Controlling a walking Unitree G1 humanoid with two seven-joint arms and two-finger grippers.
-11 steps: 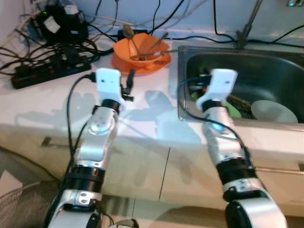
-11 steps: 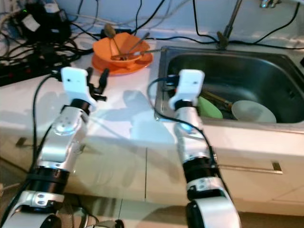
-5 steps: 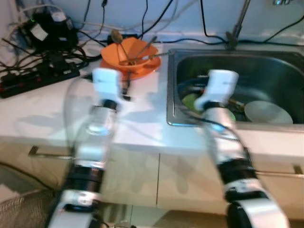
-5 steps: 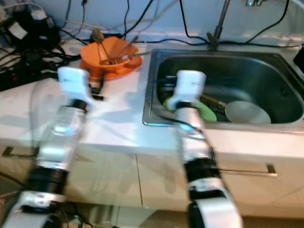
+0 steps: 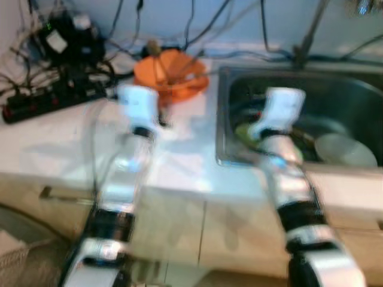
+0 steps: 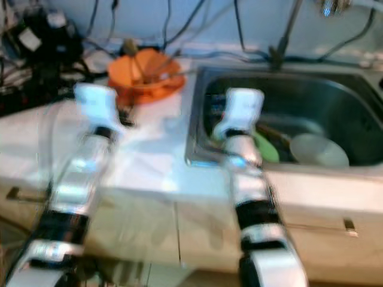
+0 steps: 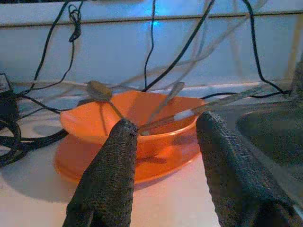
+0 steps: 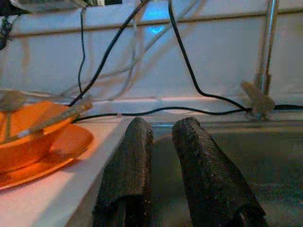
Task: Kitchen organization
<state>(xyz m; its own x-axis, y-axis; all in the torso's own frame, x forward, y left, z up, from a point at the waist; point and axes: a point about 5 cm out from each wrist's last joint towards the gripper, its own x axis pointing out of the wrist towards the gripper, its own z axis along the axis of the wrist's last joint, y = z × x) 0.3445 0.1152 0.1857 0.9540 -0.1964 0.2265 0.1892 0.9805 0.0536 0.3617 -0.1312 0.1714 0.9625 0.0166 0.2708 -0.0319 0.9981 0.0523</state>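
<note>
An orange bowl (image 7: pixel 142 127) stands on an orange plate (image 7: pixel 90 165) on the white counter, left of the sink, with a spoon and other utensils in it. My left gripper (image 7: pixel 165 127) is open, held just above the counter a short way in front of the bowl and pointing at it, with nothing between its fingers. My right gripper (image 8: pixel 161 125) is shut and empty, held over the near left part of the steel sink (image 5: pixel 222 122). In the sink lie a white bowl (image 5: pixel 346 149) and a green dish (image 6: pixel 266 149).
A black power strip (image 5: pixel 48 98) and tangled cables lie at the counter's back left. More cables run along the wall behind the bowl. The faucet (image 8: pixel 262 56) rises behind the sink. Cabinet fronts with handles are below the counter edge.
The head views have shifted sideways and are blurred, so the camera is moving. Both arms hold much the same pose; the left gripper stays open before the orange bowl.
</note>
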